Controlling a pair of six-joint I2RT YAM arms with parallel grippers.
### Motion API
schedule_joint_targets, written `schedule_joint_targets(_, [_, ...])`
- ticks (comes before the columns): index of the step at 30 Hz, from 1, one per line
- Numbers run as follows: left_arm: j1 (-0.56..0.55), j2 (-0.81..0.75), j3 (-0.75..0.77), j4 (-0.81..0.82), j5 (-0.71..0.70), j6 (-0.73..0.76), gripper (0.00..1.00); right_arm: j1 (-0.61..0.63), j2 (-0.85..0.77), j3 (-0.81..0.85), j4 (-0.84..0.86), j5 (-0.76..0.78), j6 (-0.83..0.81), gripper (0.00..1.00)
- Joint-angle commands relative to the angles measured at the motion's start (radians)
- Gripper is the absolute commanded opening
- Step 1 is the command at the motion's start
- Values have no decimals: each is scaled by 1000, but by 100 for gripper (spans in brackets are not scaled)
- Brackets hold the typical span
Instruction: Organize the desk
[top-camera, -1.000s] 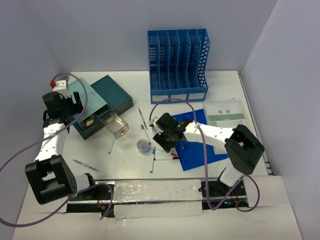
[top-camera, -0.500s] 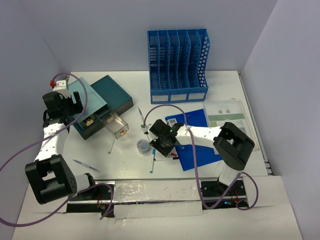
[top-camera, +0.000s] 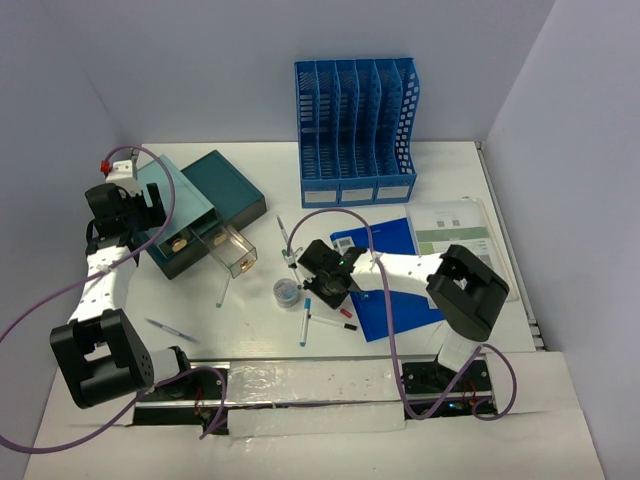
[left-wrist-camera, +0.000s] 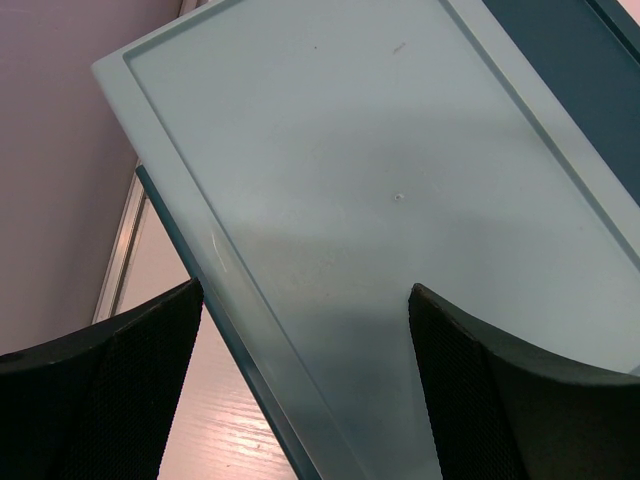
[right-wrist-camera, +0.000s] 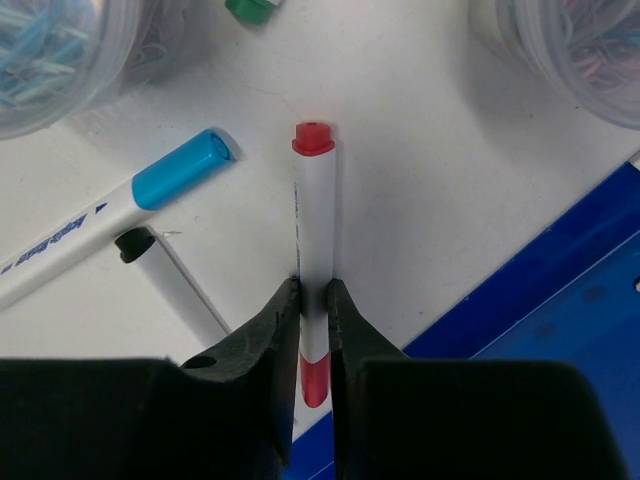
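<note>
On the white desk (top-camera: 450, 170), my right gripper (right-wrist-camera: 313, 292) is shut on a white marker with a red cap (right-wrist-camera: 314, 225), which lies flat and points away from me. From above, the right gripper (top-camera: 330, 290) sits low at the blue folder's (top-camera: 400, 295) left edge and hides most of that marker. The left gripper (left-wrist-camera: 305, 290) is open, its fingers (left-wrist-camera: 110, 400) straddling the pale teal lid (left-wrist-camera: 380, 180) of the drawer unit (top-camera: 215, 195). Nothing is held between them.
A blue-capped marker (right-wrist-camera: 110, 215) and a black-capped pen (right-wrist-camera: 170, 280) lie left of the held marker, with clear tubs of clips (right-wrist-camera: 60, 50) beyond. A blue file rack (top-camera: 355, 120) stands at the back; a clear drawer (top-camera: 235, 250) is pulled out. A loose pen (top-camera: 172, 330) lies front left.
The right arm moved down a little to the markers and its jaws closed on the red-capped marker. The left arm stayed still.
</note>
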Motion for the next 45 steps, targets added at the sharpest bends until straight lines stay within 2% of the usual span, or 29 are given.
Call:
schedule_joint_targets(1, [-3, -24, 20, -7, 9, 20, 90, 6, -18, 13, -45, 96, 8, 0])
schedule_joint_targets(5, [-3, -27, 18, -7, 10, 22, 90, 6, -103, 25, -50, 137, 10, 0])
schedule_joint_targets(9, [-3, -22, 26, -9, 15, 16, 89, 6, -281, 82, -27, 148, 10, 0])
schedule_joint_targets(13, [-3, -15, 32, -13, 17, 15, 90, 6, -380, 164, 90, 125, 45, 0])
schedule_joint_targets(16, [-3, -15, 32, -17, 19, 18, 89, 6, -389, 248, 274, 82, 66, 0])
schedule_joint_targets(20, [-3, -14, 32, -21, 20, 23, 89, 9, -284, 404, 384, 3, 94, 0])
schedule_joint_targets(23, [-3, -3, 33, -28, 25, 27, 89, 9, -92, 574, 390, -64, 123, 0])
schedule_joint_targets(30, [-3, 18, 38, -36, 31, 36, 89, 49, 285, 1035, 223, -133, 184, 0])
schedule_joint_targets(32, [-2, 18, 38, -36, 31, 36, 89, 59, 336, 1088, 157, -120, 182, 0])
schedule_joint_targets(38, [-3, 20, 39, -36, 40, 33, 89, 67, 400, 1113, 107, -83, 188, 20])
schedule_joint_targets(40, [-3, 20, 38, -38, 42, 33, 89, 67, 395, 1111, 109, -86, 185, 31])
schedule_joint_targets(42, [-3, 17, 39, -40, 41, 34, 89, 67, 391, 1108, 107, -90, 185, 36])
schedule_joint_targets(45, [-3, 9, 38, -39, 42, 35, 89, 69, 387, 1107, 89, -103, 183, 48])
